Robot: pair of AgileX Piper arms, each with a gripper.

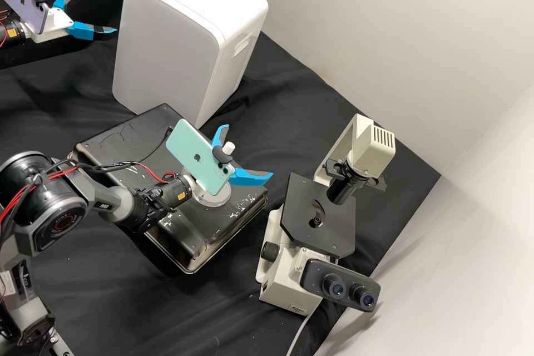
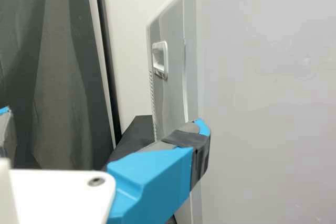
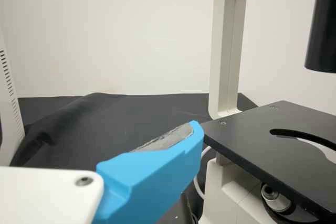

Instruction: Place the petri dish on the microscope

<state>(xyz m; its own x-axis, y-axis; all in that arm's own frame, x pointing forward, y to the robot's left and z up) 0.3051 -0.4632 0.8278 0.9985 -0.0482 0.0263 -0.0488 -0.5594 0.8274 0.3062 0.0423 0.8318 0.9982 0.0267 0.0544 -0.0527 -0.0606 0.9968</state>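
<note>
The round dish [image 1: 218,200] is seen on the tray [image 1: 133,142], just under the open right hand [image 1: 248,151] and half hidden.

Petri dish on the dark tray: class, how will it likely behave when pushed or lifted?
The petri dish looks shallow, round and flat-lying, so it probably slides rather than tips. On the glossy tray it may skid easily.

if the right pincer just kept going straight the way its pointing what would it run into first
Probably the microscope's black stage: the right pincer, open, points at its near edge. Height is hard to judge, so it might skim just over the plate.
</note>
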